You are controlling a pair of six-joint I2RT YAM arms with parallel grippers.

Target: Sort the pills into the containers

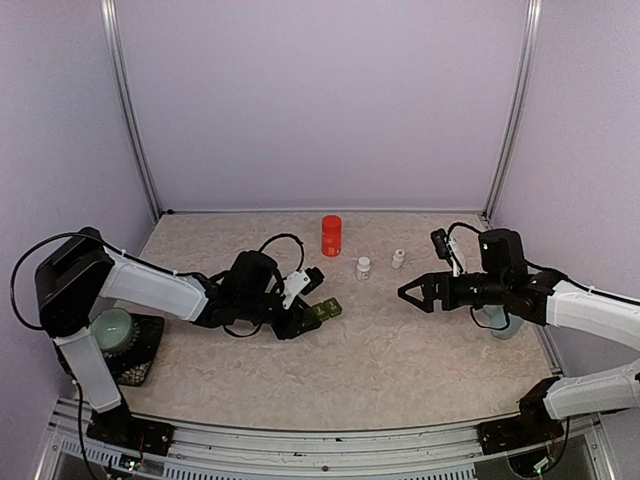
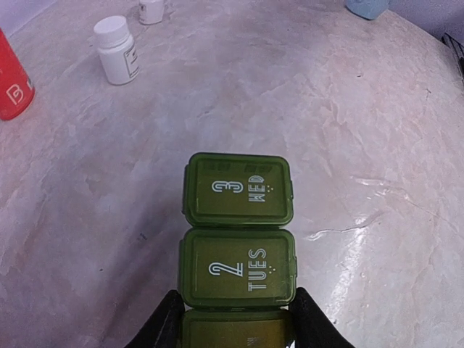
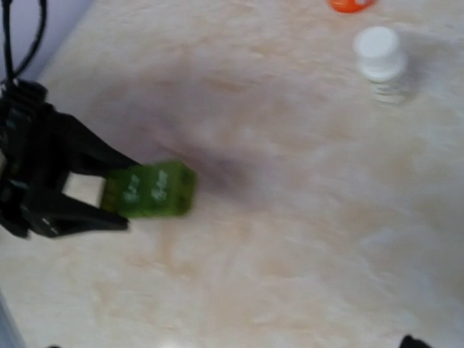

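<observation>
On marbled tabletop (image 1: 400, 350), left tool (image 2: 235, 322) clamps strip of glossy green square-lidded containers (image 2: 238, 190); right tool (image 1: 408, 291) gapes wide.

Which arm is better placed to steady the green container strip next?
Left. The left end effector straddles the near compartment of the green container strip. The right end effector hangs open, well apart from it.
</observation>
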